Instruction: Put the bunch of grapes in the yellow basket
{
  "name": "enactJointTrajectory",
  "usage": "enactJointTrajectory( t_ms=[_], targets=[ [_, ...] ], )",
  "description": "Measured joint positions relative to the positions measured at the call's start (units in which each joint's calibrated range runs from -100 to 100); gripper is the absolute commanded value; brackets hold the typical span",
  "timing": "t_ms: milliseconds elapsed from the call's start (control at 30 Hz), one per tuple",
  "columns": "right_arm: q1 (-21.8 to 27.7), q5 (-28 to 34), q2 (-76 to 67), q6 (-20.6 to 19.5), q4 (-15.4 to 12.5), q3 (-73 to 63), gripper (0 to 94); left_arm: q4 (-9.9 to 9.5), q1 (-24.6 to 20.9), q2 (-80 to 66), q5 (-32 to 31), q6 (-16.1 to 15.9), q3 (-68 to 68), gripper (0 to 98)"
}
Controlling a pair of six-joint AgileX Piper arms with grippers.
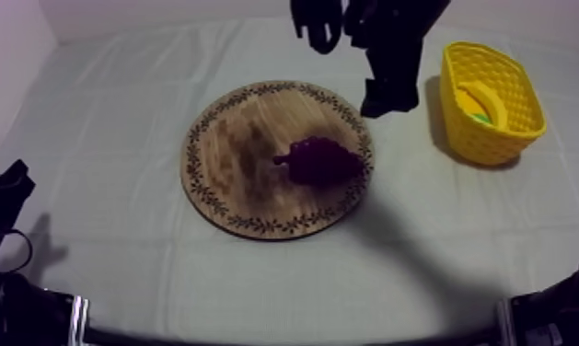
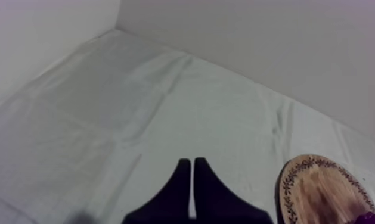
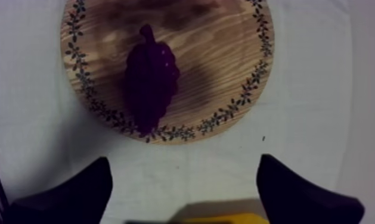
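A dark purple bunch of grapes (image 1: 322, 161) lies on the right half of the round wooden board (image 1: 233, 152) in mid-table. To the right stands the yellow basket (image 1: 481, 138) with a banana (image 1: 481, 99) inside. My right gripper (image 1: 389, 99) hangs between the board's far right rim and the basket. From its wrist the fingers are spread wide, open around nothing (image 3: 183, 159), and the grapes (image 3: 151, 77) lie ahead on the board (image 3: 219, 53), apart from both fingers. My left gripper (image 2: 192, 173) is shut, a narrow wedge over bare cloth, low at the table's left (image 1: 3, 193).
The right arm's black bulk (image 1: 385, 28) reaches in from the far upper right, over the cloth behind the board. A strip of the basket (image 3: 225, 219) shows just behind the right fingers. Bare grey-white cloth (image 1: 99, 120) spreads left of the board.
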Motion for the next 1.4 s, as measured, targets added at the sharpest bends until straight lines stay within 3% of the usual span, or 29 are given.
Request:
enactJointTrajectory(
  t_ms=[1400],
  targets=[
    [-2.29,-15.23,26.57,-4.02,1.96,0.84,75.3,0.00,0.00,0.00,0.00,0.00,0.00,0.0]
  ],
)
